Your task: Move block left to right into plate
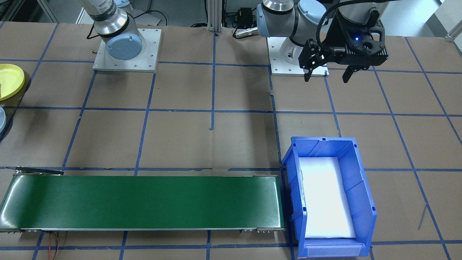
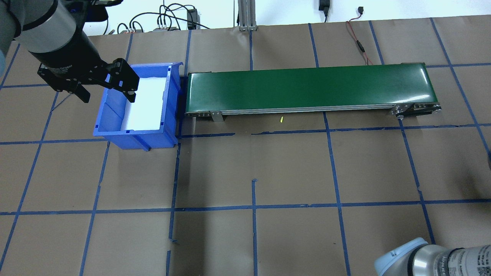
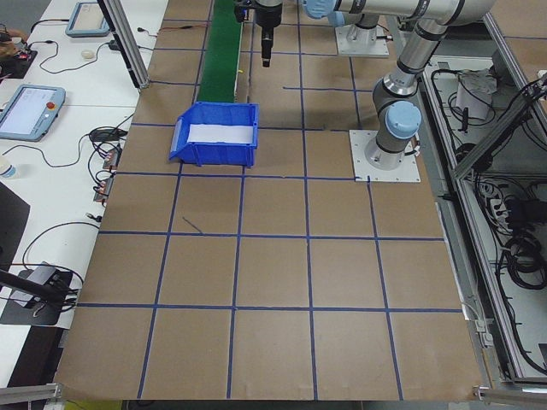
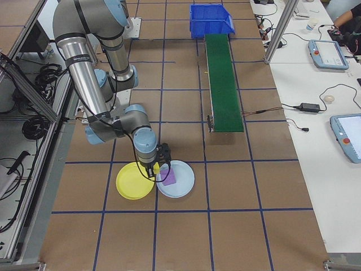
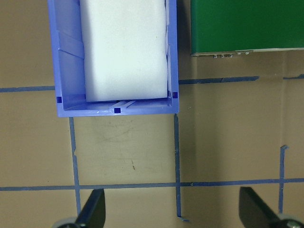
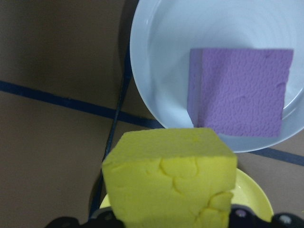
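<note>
A yellow foam block (image 6: 171, 175) fills the bottom of the right wrist view, with my right gripper (image 4: 158, 169) shut on it. It hangs above the seam between a yellow plate (image 4: 132, 183) and a light blue plate (image 4: 183, 183) lying side by side. A purple block (image 6: 240, 92) rests inside the light blue plate (image 6: 161, 57). The yellow plate (image 6: 251, 199) peeks out under the held block. My left gripper (image 2: 107, 96) is open and empty, raised near the blue bin (image 2: 134, 136).
A green conveyor belt (image 2: 307, 88) runs from the blue bin (image 1: 364, 195), which has a white foam lining, towards the plates' side. The yellow plate (image 1: 9, 81) shows at the front view's left edge. Brown paper with blue tape lines covers the table.
</note>
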`<state>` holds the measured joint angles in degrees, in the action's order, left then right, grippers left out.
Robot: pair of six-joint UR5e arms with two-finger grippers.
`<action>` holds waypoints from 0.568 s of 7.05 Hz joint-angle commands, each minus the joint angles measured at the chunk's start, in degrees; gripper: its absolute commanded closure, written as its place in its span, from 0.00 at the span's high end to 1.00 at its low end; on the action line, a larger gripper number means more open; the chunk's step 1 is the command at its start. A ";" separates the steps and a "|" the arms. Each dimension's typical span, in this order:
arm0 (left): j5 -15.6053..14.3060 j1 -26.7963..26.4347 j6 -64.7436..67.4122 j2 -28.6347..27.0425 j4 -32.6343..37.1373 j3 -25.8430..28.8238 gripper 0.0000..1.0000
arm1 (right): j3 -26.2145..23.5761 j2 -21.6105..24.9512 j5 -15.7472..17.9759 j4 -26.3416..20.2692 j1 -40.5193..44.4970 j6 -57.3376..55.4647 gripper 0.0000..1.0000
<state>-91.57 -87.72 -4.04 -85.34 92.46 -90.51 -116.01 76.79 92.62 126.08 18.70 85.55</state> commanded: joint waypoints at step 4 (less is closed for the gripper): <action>0.08 0.01 0.00 0.00 0.00 -0.02 1.00 | -1.32 -0.42 -0.86 1.63 -4.64 1.73 1.00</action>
<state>-91.50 -87.71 -4.04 -85.34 92.46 -90.52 -117.40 76.13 91.54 127.71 14.25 87.57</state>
